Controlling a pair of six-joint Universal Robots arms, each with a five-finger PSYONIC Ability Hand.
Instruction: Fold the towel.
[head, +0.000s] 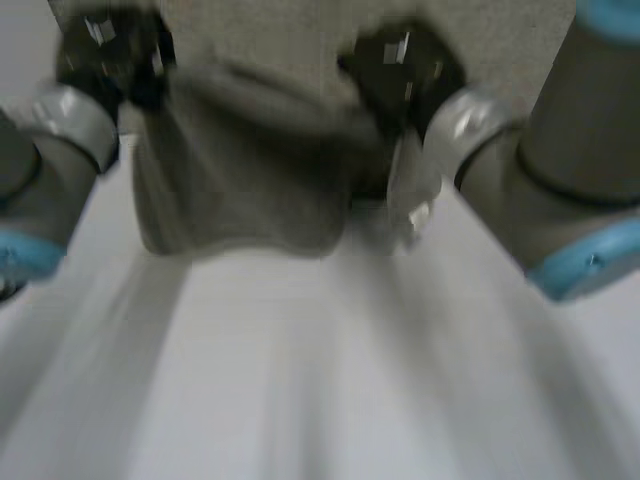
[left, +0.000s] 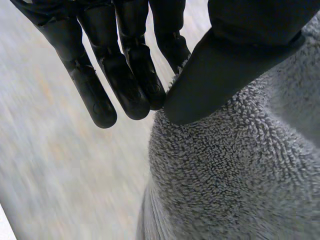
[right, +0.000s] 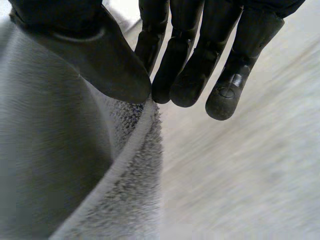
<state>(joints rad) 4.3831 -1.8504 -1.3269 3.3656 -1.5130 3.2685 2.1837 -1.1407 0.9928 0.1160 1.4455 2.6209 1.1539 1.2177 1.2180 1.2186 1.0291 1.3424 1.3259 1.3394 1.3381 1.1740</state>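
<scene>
Two arms, the left arm (head: 35, 190) and the right arm (head: 575, 180), are reaching forward at the near side of the head view, each showing grey joints and a light-blue cap. One grey terry towel (head: 240, 185) is hanging between two black hands. The left hand (head: 110, 55) is pinching one end of the towel's upper edge; in the left wrist view its thumb is pressing the pile against straight fingers (left: 127, 80). The right hand (head: 400, 65) is pinching the other end, with thumb and fingers (right: 187, 75) clamping the hemmed edge. The upper edge is sagging between the hands. One white worktop (head: 320, 380) is lying beneath the towel. Whether the towel's lower edge is touching it cannot be told.
</scene>
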